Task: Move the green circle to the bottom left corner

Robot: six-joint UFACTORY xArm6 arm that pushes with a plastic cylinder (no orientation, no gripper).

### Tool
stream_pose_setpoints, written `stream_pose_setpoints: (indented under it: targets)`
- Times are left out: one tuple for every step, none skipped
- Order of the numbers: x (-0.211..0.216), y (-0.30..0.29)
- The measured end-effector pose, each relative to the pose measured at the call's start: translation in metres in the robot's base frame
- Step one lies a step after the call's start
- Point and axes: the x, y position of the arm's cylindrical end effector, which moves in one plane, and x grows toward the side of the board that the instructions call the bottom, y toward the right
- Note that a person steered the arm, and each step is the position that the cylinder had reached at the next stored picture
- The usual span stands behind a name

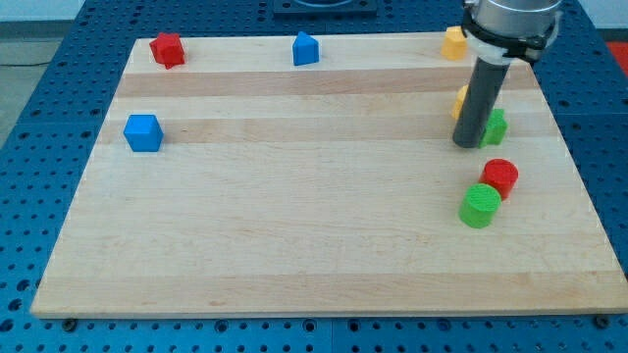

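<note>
The wooden bench (294,216) is the landmark: the green circle (480,207) lies near its right edge, low on the view's right, touching the red cylinder (500,176) at its upper right, and the bottom left corner of the bench is well apart across bare wood. There are no jaws on this arm, only a rod; my tip (467,145) sits farther up the bench than the green circle, just beside another green block (496,127). I judge the tip must get round to the circle's right side to push leftward and down.
</note>
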Motion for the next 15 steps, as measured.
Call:
stream_pose_setpoints:
  targets:
    - [0.0,0.002]
    - [0.005,0.005]
    - [0.026,0.012]
    - [0.032,0.033]
    - [0.032,0.075]
    - [0.052,0.09]
    - [0.09,0.09]
    - [0.099,0.08]
    - [0.099,0.06]
    - [0.099,0.038]
    - [0.093,0.011]
    - [0.09,-0.019]
    - [0.096,-0.048]
    - [0.118,-0.053]
    - [0.134,-0.055]
